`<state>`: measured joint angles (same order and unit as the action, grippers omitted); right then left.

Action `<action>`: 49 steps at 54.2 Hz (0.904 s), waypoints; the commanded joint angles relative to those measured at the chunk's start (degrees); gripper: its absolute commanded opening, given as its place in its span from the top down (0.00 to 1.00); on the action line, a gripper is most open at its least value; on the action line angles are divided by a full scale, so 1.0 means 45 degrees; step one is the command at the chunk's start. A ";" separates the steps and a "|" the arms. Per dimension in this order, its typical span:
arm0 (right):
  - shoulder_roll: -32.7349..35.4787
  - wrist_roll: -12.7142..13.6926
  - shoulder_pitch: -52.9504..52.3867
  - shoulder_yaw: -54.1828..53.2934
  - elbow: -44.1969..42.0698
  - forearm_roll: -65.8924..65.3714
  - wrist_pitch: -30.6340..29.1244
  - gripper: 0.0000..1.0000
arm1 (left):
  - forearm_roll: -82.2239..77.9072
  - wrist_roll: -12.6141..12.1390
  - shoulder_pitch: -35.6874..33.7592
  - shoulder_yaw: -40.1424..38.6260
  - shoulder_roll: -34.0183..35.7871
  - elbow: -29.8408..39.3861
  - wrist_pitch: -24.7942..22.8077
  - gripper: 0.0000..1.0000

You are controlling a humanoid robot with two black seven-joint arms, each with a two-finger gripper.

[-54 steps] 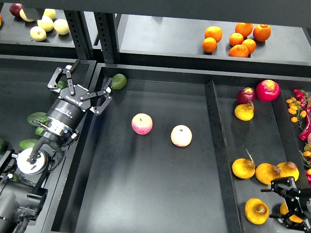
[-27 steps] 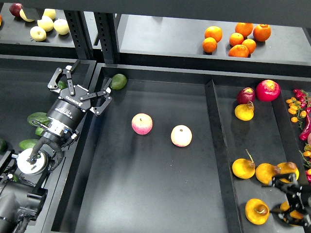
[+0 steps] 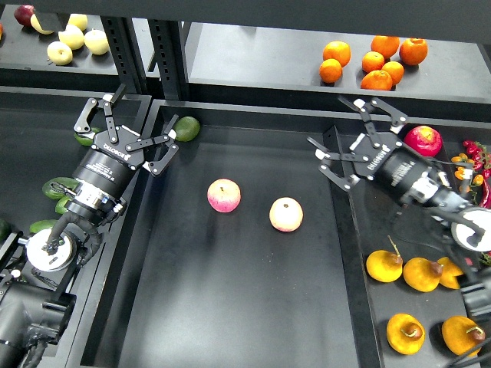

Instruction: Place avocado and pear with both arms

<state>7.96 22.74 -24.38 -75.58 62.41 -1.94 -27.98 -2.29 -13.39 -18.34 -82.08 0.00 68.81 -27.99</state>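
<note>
apples: two pink-and-yellow ones (image 3: 224,195) sitting loose in the middle bin (image 3: 230,307)
oranges: seven on the back shelf (image 3: 268,65)
pears: at least five orange-yellow ones, nearest pear (image 3: 405,333) in the right compartment
avocado: avocado (image 3: 87,136) peeking out behind the left gripper (image 3: 126,130)
jaws: left gripper spread wide, right gripper (image 3: 360,142) spread wide too, both carrying nothing

Shop-like produce display: black shelving (image 3: 153,54) and fruit bins (image 3: 245,307).

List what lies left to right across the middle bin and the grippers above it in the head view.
Left gripper → green avocado → pink-and-yellow apple → paler apple → right gripper, jaws open.
</note>
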 commanded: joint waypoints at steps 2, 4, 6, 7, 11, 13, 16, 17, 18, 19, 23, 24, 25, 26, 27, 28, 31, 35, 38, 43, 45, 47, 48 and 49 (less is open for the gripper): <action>-0.1769 -0.1808 -0.0208 -0.0099 -0.0645 -0.1285 0.0279 0.16 | 0.0002 0.0008 -0.0006 -0.0001 0.0000 0.0022 -0.0001 0.01; -0.1769 -0.2296 -0.0228 -0.0099 -0.0782 -0.1520 0.0279 0.13 | -0.0018 0.0008 -0.0006 -0.0001 0.0000 0.0022 -0.0001 0.00; -0.1769 -0.2844 -0.0228 -0.0079 -0.0919 -0.1696 0.0299 0.10 | -0.0017 0.0008 -0.0006 -0.0001 0.0000 0.0061 -0.0001 0.01; -0.1769 -0.3098 -0.0228 -0.0079 -0.0997 -0.1775 0.0299 0.09 | 0.0002 0.0008 0.0013 -0.0001 0.0000 0.0100 -0.0001 0.00; -0.1769 -0.3413 -0.0403 -0.0079 -0.1426 -0.1951 0.0377 0.08 | -0.0018 0.0008 0.0013 -0.0001 0.0000 0.0198 -0.0001 0.01; -0.1769 -0.3413 -0.0481 -0.0079 -0.1544 -0.2010 0.0435 0.08 | -0.0018 0.0008 0.0013 0.0018 0.0000 0.0198 -0.0001 0.00; -0.1769 -0.3413 -0.0637 -0.0041 -0.1739 -0.2049 0.0650 0.08 | -0.0018 0.0008 0.0013 0.0115 0.0000 0.0198 -0.0001 0.00; -0.1769 -0.3413 -0.0676 -0.0040 -0.1759 -0.2049 0.0728 0.08 | -0.0018 0.0008 0.0013 0.0155 0.0000 0.0217 -0.0001 0.00; -0.1769 -0.3413 -0.0677 -0.0040 -0.1779 -0.2049 0.0748 0.08 | -0.0018 0.0008 0.0013 0.0174 0.0000 0.0198 -0.0001 0.00; -0.1769 -0.3413 -0.0696 -0.0040 -0.1818 -0.2068 0.0787 0.08 | -0.0018 0.0008 0.0013 0.0194 0.0000 0.0198 -0.0001 0.01; -0.1769 -0.3413 -0.0774 -0.0060 -0.1954 -0.2068 0.0865 0.07 | -0.0056 0.0008 0.0013 0.0311 0.0000 0.0198 -0.0001 0.01; -0.1769 -0.3413 -0.0774 -0.0060 -0.1993 -0.2068 0.0865 0.07 | -0.0057 0.0008 0.0013 0.0350 0.0000 0.0198 -0.0001 0.01; -0.1769 -0.3413 -0.0774 -0.0079 -0.2032 -0.2068 0.0865 0.06 | -0.0076 0.0008 0.0013 0.0389 0.0000 0.0198 -0.0001 0.01; -0.1769 -0.3413 -0.0774 -0.0079 -0.2052 -0.2068 0.0865 0.05 | -0.0076 0.0008 0.0013 0.0428 0.0000 0.0198 -0.0001 0.01; -0.1769 -0.3413 -0.0774 -0.0099 -0.2072 -0.2068 0.0865 0.05 | -0.0076 0.0008 0.0013 0.0467 0.0000 0.0198 -0.0001 0.01; -0.1769 -0.3413 -0.0774 -0.0099 -0.2110 -0.2068 0.0865 0.05 | -0.0096 0.0008 0.0013 0.0525 0.0000 0.0198 -0.0001 0.01; -0.1769 -0.3413 -0.0755 -0.0119 -0.2130 -0.2068 0.0885 0.02 | -0.0134 0.0008 -0.0006 0.0643 0.0000 0.0198 -0.0001 0.01; -0.1769 -0.3432 -0.0755 -0.0119 -0.2189 -0.2068 0.0885 0.01 | -0.0135 0.0008 -0.0104 0.0702 0.0000 0.0178 -0.0001 0.01; -0.1769 -0.3432 -0.0755 -0.0118 -0.2247 -0.2068 0.0885 0.01 | -0.0135 0.0008 -0.0201 0.0702 0.0000 0.0120 -0.0001 0.01; -0.1769 -0.3433 -0.0755 -0.0118 -0.2267 -0.2049 0.0885 0.01 | -0.0135 0.0008 -0.0358 0.0702 0.0000 0.0081 -0.0001 0.01; -0.1769 -0.3433 -0.0755 -0.0118 -0.2267 -0.2049 0.0885 0.01 | -0.0135 0.0008 -0.0397 0.0702 0.0000 0.0061 -0.0001 0.00; -0.1769 -0.3433 -0.0755 -0.0119 -0.2267 -0.2049 0.0885 0.01 | -0.0135 0.0008 -0.0417 0.0702 0.0000 0.0041 -0.0001 0.01; -0.1769 -0.3433 -0.0774 -0.0099 -0.2267 -0.2049 0.0885 0.01 | -0.0135 0.0008 -0.0436 0.0702 0.0000 0.0022 -0.0001 0.01; -0.1769 -0.3433 -0.0774 -0.0118 -0.2267 -0.2049 0.0885 0.01 | -0.0135 0.0008 -0.0455 0.0702 0.0000 0.0022 -0.0001 0.01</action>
<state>0.00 7.31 -27.79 -76.08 52.24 -11.24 -23.99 -2.90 -13.35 -19.91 -78.93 0.00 69.16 -28.01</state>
